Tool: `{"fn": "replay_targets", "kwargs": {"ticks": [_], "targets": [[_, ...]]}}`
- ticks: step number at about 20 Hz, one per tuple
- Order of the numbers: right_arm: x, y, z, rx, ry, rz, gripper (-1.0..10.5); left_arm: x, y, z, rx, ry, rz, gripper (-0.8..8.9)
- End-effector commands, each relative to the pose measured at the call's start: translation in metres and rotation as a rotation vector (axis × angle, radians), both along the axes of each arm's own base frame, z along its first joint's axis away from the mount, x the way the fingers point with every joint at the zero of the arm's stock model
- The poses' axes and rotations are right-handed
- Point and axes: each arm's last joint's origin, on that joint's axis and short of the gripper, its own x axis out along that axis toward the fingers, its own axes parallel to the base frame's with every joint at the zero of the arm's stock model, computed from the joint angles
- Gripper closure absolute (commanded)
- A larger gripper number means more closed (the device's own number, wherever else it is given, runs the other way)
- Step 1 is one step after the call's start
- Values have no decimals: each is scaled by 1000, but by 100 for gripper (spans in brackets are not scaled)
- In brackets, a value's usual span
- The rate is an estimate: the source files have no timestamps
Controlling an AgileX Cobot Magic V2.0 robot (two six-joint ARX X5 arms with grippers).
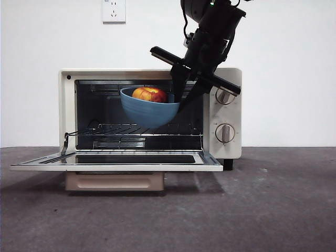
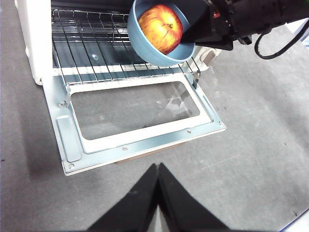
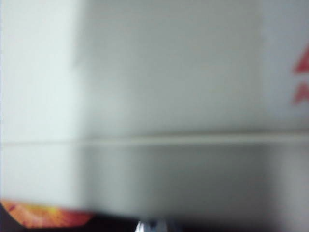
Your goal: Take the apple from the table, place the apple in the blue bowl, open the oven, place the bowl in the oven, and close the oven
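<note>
The table [image 1: 294, 210] is dark grey and mottled, backed by a white wall carrying a socket [image 1: 114, 10] at 11 o'clock in the front view.

The oven [image 1: 231, 152] stands on the table at mid-frame. Its door [image 1: 115, 166] lies fully open and flat, projecting toward the camera. Inside, the wire rack [image 1: 136, 129] spans the cavity. Two knobs [image 1: 224, 133] sit on the panel at the oven's 3 o'clock side.

The right arm enters the front view from 1 o'clock and crosses in front of the oven's upper right corner, partly covering the top knob. The right gripper [image 1: 181, 94] grips the blue bowl [image 1: 148, 113] by its rim at the bowl's 3 o'clock edge, jaws closed on it. The bowl hangs clear above the rack, inside the cavity opening, tilted slightly.

The apple [image 1: 149, 94] rests inside the bowl, its top showing above the rim.

The left gripper [image 2: 158, 166] hovers over the table just in front of the open door, jaws closed together and empty.

The right wrist view is blurred; only a sliver of apple [image 3: 46, 215] is distinguishable.
</note>
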Motion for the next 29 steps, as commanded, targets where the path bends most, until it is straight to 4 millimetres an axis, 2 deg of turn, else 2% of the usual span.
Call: {"fn": "replay_targets", "kwargs": {"ticks": [1,5,9,16,26,29], "targets": [[7,6,-5,14,4,-25,944,1,-1,2,-7,-8,-3,807],[10,8,-5,18,-32,-37,938,1,-1,2,-7,-8,-3,807],[10,9,-4,15,-42,-26,816,1,-1,2,-7,-9,-3,807],[9,9,0,-2,-69,4,809,1,-1,2,-7,-8,-3,807],[-11,-2,34,-21,-106,40,809,1,-1,2,-2,-13,-6,807],[-25,-11,58,-63,-175,108,809,4,-1,3,0,-19,-7,807]]}}
